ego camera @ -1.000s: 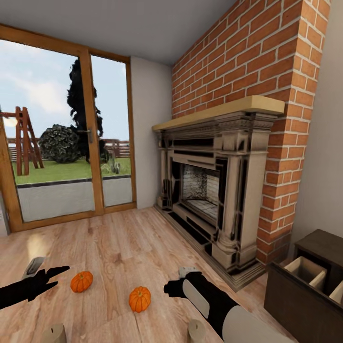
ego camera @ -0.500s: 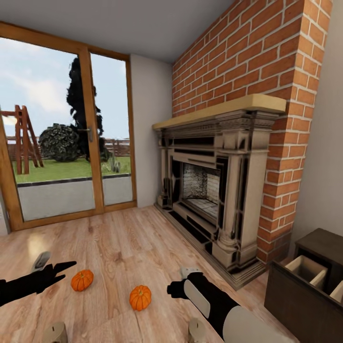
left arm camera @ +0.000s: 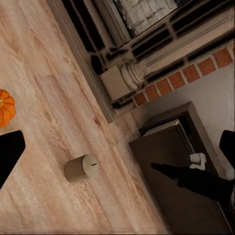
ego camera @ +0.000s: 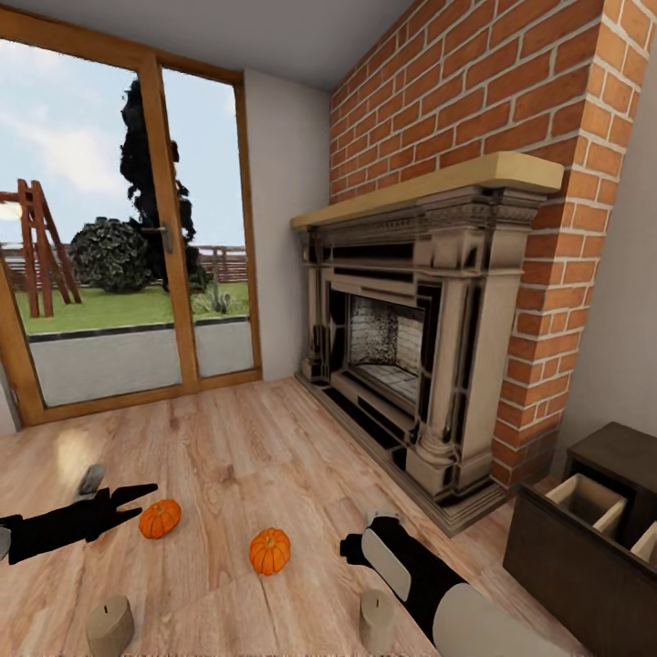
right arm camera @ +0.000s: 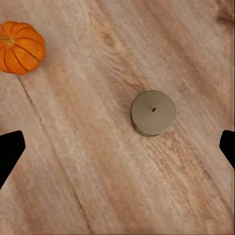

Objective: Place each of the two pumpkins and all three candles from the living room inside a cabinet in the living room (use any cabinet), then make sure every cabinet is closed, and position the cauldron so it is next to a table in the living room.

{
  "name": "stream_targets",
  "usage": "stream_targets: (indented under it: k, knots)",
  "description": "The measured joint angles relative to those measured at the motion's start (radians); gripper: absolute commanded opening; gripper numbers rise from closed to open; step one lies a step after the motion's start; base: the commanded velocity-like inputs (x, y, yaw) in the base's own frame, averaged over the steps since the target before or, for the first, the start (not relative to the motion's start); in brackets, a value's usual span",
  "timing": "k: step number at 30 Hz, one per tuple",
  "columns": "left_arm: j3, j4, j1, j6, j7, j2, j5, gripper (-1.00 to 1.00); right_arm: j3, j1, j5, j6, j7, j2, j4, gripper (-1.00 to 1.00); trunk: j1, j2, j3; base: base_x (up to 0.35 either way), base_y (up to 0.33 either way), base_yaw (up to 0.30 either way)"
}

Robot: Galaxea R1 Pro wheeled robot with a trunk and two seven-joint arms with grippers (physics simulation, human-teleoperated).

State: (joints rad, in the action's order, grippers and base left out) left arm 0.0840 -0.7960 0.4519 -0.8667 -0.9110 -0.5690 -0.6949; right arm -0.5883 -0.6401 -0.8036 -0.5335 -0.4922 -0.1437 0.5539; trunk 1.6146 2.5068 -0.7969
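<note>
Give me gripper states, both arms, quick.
Left gripper: open, empty, beside a pumpkin on the floor.
Right gripper: open, empty, above a candle.

The left gripper (ego camera: 137, 497) is held low and extended forward, its fingers spread apart. The right gripper (right arm camera: 117, 144) is pointed downward, fingers parted wide.

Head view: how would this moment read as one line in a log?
pumpkins: on floor | left gripper: open, empty | right gripper: open above candle
</note>
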Motion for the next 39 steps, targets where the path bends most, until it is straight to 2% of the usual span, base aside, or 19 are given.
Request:
stream_targets:
  k: [1, 2, 3, 5, 16, 23, 30, 39]
  knots:
    - [0.0, 0.0, 0.0, -0.006, -0.014, 0.0, 0.0, 1.0, 0.001, 0.0, 0.0, 0.0, -0.003, 0.0, 0.0, 1.0, 0.0, 0.0, -0.004, 0.0, 0.0, 0.0]
    - [0.001, 0.0, 0.0, -0.021, -0.072, -0.001, 0.0, 1.0, 0.002, 0.0, 0.0, 0.003, -0.011, 0.001, 0.0, 1.0, 0.001, 0.0, -0.008, 0.0, 0.0, 0.0]
    - [0.001, 0.0, 0.0, -0.025, -0.101, -0.001, 0.001, 1.0, 0.003, 0.0, 0.0, 0.009, -0.013, 0.003, 0.0, 1.0, 0.001, 0.001, -0.012, 0.0, 0.0, 0.0]
    - [0.001, 0.001, 0.0, -0.029, -0.137, -0.001, 0.002, 1.0, 0.003, 0.0, -0.001, 0.018, -0.016, 0.006, 0.0, 1.0, 0.002, 0.001, -0.019, 0.0, 0.0, 0.0]
    - [0.0, 0.004, 0.0, -0.049, -0.232, -0.002, 0.002, 1.0, 0.003, 0.0, -0.001, 0.027, -0.018, 0.006, -0.001, 1.0, 0.007, 0.004, -0.062, 0.0, 0.0, 0.0]
    - [0.0, 0.008, 0.0, -0.056, -0.248, -0.001, 0.003, 1.0, -0.01, 0.0, 0.02, 0.027, -0.015, 0.001, 0.002, 1.0, 0.01, 0.005, -0.089, 0.0, 0.0, 0.0]
    - [0.0, 0.01, 0.0, -0.056, -0.249, -0.001, 0.007, 1.0, -0.011, 0.0, 0.024, 0.028, -0.016, 0.001, 0.002, 1.0, 0.014, 0.007, -0.116, 0.0, 0.0, 0.001]
    - [0.0, 0.01, 0.0, -0.055, -0.249, -0.001, 0.009, 1.0, -0.01, 0.0, 0.024, 0.028, -0.013, 0.003, 0.003, 1.0, 0.018, 0.009, -0.147, 0.0, 0.0, 0.162]
